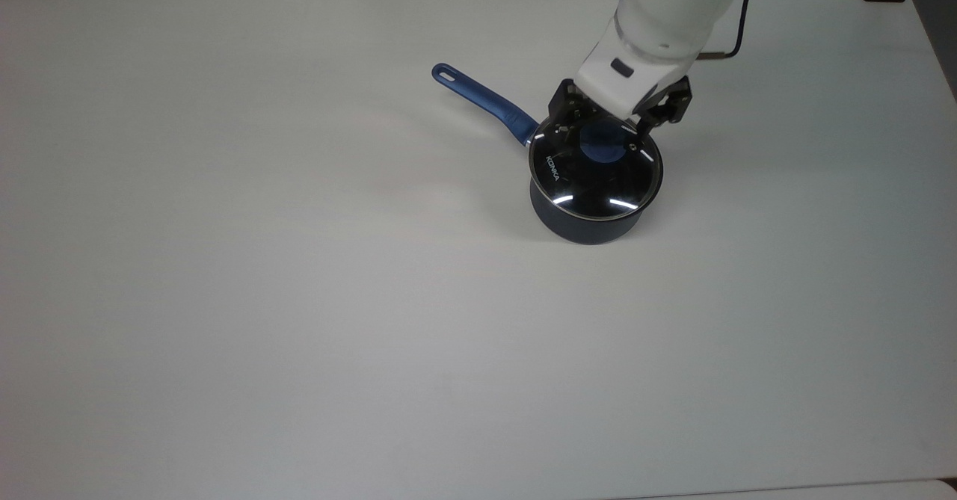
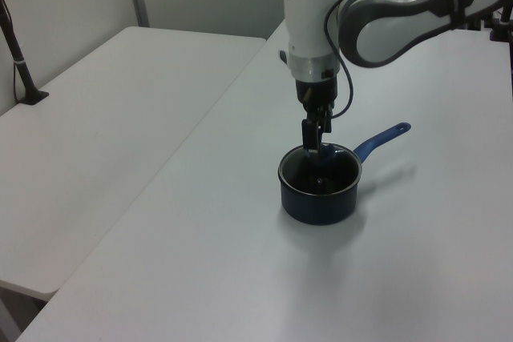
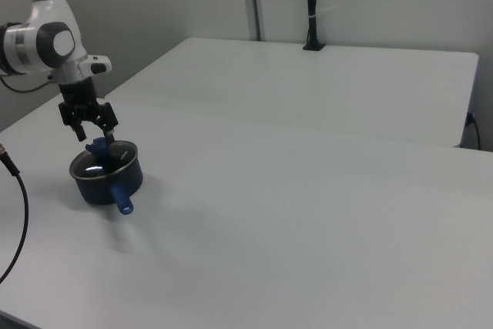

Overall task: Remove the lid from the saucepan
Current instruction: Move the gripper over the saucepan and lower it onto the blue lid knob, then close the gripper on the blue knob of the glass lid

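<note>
The saucepan (image 1: pixel 591 225) is a small dark pot on the white table, right of centre in the top view, with its long blue handle (image 1: pixel 486 101) pointing up-left. The glass lid (image 1: pixel 596 178) rests on it, white lettering near its left rim. My gripper (image 1: pixel 602 131) is open and hangs low over the lid's blue knob (image 1: pixel 604 145), one finger on each side, apart from it. In the right view the gripper (image 3: pixel 95 135) stands just above the knob (image 3: pixel 98 146) and pan (image 3: pixel 104 182). In the left view the gripper (image 2: pixel 313 148) reaches the pan's (image 2: pixel 318 198) rim.
The white table (image 1: pixel 299 298) stretches wide around the pan. A second table (image 2: pixel 104 110) adjoins it at the left view's left. A black post (image 2: pixel 20 62) stands on that table. A cable (image 3: pixel 15 213) hangs at the right view's left edge.
</note>
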